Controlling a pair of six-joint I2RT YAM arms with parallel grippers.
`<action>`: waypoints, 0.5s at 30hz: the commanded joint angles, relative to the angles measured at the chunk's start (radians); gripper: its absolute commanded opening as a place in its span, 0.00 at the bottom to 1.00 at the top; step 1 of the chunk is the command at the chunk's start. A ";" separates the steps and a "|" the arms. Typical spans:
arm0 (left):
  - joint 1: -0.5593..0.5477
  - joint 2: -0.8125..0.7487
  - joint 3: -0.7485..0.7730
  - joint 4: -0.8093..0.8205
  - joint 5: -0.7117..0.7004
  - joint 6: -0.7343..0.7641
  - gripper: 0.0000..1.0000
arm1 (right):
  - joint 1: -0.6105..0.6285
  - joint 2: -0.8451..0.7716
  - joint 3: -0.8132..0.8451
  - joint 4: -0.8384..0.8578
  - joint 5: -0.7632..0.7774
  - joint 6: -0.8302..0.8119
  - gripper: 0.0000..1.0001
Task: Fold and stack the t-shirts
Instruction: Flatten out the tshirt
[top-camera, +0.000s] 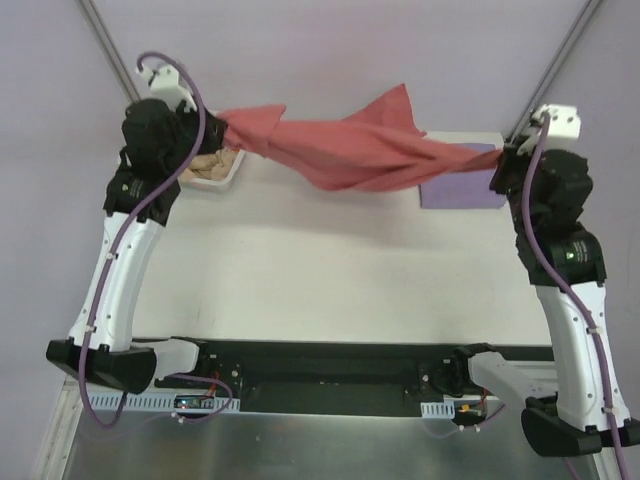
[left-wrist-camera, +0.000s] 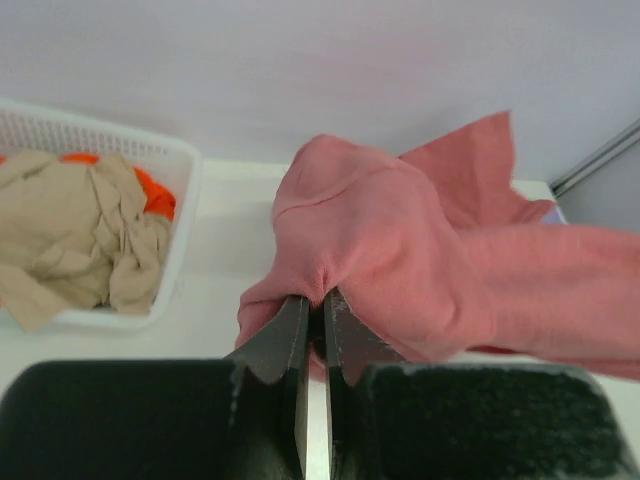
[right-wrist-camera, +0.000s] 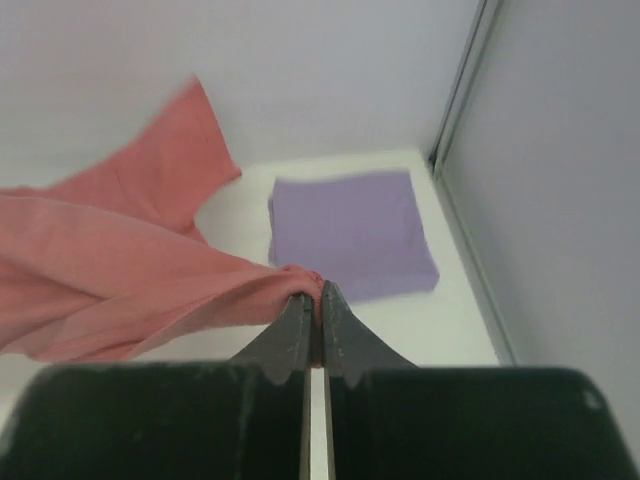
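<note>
The dusty rose-red t-shirt (top-camera: 345, 148) hangs stretched in the air between both grippers above the far half of the table. My left gripper (top-camera: 222, 132) is shut on its left end; the pinched cloth shows in the left wrist view (left-wrist-camera: 400, 250) at the gripper (left-wrist-camera: 315, 300). My right gripper (top-camera: 497, 158) is shut on its right end; the right wrist view shows the shirt (right-wrist-camera: 110, 270) and the gripper (right-wrist-camera: 314, 292). A folded lavender t-shirt (top-camera: 462, 185) lies flat at the far right, also in the right wrist view (right-wrist-camera: 350, 230). A beige shirt (left-wrist-camera: 75, 235) and an orange one (left-wrist-camera: 152, 195) lie in the basket.
The white lattice basket (top-camera: 232, 172) stands at the far left of the table, behind my left arm; its rim shows in the left wrist view (left-wrist-camera: 180, 240). A metal frame post (right-wrist-camera: 460, 80) rises at the far right corner. The table's near edge runs along the arm bases.
</note>
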 joint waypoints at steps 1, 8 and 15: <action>0.005 -0.119 -0.420 0.006 -0.103 -0.035 0.00 | -0.005 -0.076 -0.294 -0.163 -0.064 0.168 0.00; 0.005 -0.286 -0.838 -0.017 -0.264 -0.131 0.99 | -0.004 -0.186 -0.730 -0.253 -0.230 0.328 0.25; 0.002 -0.305 -0.822 -0.005 -0.082 -0.219 0.99 | -0.005 -0.068 -0.686 -0.224 -0.151 0.309 0.99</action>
